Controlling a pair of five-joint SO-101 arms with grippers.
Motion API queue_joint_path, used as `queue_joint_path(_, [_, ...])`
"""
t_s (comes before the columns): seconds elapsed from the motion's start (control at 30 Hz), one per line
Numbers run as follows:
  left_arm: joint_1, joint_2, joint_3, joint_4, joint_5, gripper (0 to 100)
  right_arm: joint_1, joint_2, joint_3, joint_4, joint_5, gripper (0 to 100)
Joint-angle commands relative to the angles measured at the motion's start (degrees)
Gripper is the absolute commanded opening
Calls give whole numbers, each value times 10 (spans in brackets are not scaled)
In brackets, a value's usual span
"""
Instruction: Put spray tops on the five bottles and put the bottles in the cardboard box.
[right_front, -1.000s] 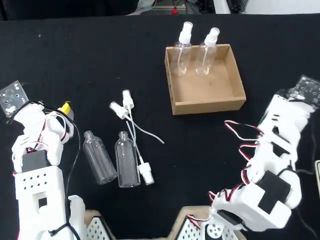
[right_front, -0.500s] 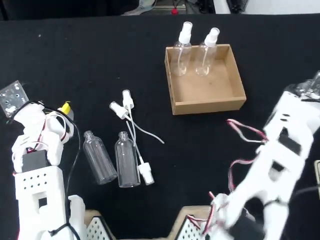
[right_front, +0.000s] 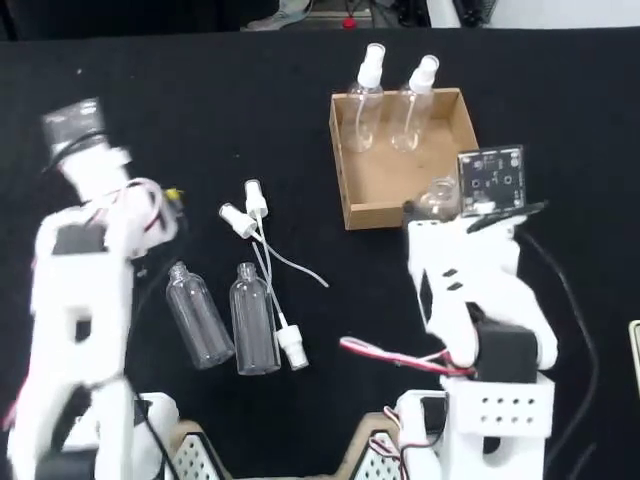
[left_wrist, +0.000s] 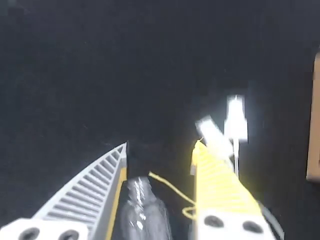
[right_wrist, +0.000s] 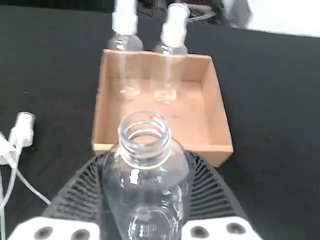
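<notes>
The cardboard box (right_front: 415, 213) sits toward the table's far edge, with two capped bottles (right_front: 366, 100) at its far wall. The right gripper (right_wrist: 146, 170) is clamped on an uncapped bottle (right_wrist: 144, 137) by the box's near wall. The left gripper (left_wrist: 160, 150) is spread open over a bare bottle (left_wrist: 142, 200) toward the near-left corner.

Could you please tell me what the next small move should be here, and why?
Probably the open left gripper should ease forward to a loose spray top and close on it. The right gripper holds an upright bottle whose neck is bare, so it needs a top before joining the two topped bottles in the cardboard box.
</notes>
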Motion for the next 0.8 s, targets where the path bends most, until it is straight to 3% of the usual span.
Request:
queue_joint_path(0.0, [75, 156, -131, 56, 11, 210, -12, -37, 26, 0, -4, 18])
queue_joint_path(0.27, [109, 319, -239, 61, 188, 211, -12, -97, 90, 0, -1, 18])
queue_joint_path(0.57, [128, 400, -262, 53, 278, 231, -12, -167, 129, 4, -1, 18])
queue_joint_path(0.77, [128, 461, -313, 61, 279, 263, -12, -195, 149, 4, -1, 18])
